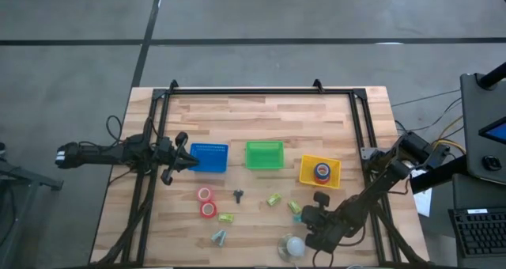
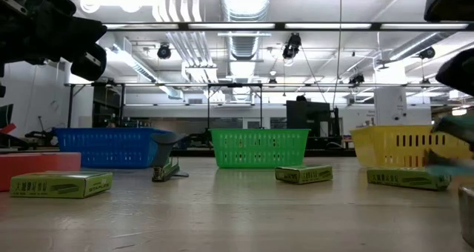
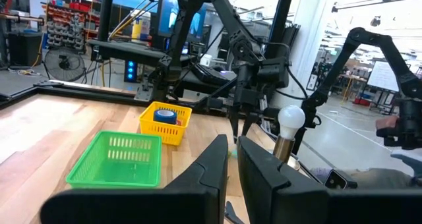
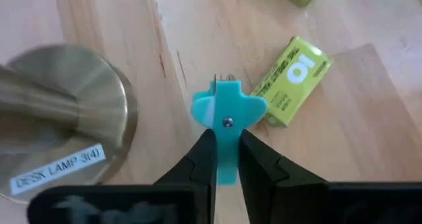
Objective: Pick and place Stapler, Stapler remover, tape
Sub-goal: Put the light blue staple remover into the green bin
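Right claw (image 4: 225,159) pinching teal staple remover (image 4: 227,118), its jaws hidden underneath

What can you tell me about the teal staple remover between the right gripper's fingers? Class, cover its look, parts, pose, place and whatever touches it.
The staple remover looks like glossy teal plastic with a flared, winged body and a small metal rivet at its middle. Thin metal prongs show at its far end, pointing at the wooden table. The right gripper is shut on its narrow tail, one dark finger on each side. It is held beside a green staple box and near the brass lamp base. It is lifted off the wood.
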Action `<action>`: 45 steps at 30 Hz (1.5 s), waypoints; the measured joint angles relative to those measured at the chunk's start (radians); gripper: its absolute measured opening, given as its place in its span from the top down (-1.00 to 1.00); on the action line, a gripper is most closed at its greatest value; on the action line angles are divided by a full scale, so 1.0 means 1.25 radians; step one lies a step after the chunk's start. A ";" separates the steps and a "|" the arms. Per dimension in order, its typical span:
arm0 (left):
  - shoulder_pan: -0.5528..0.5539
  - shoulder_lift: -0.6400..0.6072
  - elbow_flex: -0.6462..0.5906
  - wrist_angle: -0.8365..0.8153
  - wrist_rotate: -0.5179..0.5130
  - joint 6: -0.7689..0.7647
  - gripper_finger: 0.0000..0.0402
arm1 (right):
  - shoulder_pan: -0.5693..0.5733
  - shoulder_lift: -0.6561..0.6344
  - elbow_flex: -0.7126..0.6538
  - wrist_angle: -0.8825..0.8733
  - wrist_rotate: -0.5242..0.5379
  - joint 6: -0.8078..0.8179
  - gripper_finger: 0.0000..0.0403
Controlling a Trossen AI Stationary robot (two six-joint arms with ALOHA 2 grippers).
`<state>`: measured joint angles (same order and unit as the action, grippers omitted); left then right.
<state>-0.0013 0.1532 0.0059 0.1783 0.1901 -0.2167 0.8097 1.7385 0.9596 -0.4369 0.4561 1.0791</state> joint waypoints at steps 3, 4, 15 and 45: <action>0.000 0.000 0.000 0.000 0.000 0.000 0.79 | 0.000 -0.016 0.000 0.000 0.014 -0.008 0.79; 0.000 0.000 0.000 0.000 0.000 0.000 0.79 | -0.001 -0.022 0.000 -0.002 0.015 -0.008 0.78; 0.000 0.000 0.000 0.000 0.000 0.000 0.79 | -0.011 -0.074 0.000 -0.007 0.061 -0.015 0.79; 0.000 0.000 0.000 0.000 0.000 0.000 0.79 | -0.316 -0.232 0.000 0.019 0.167 -0.356 0.75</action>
<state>-0.0013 0.1532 0.0059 0.1783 0.1898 -0.2168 0.4151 1.4480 0.9596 -0.4127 0.6643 0.6340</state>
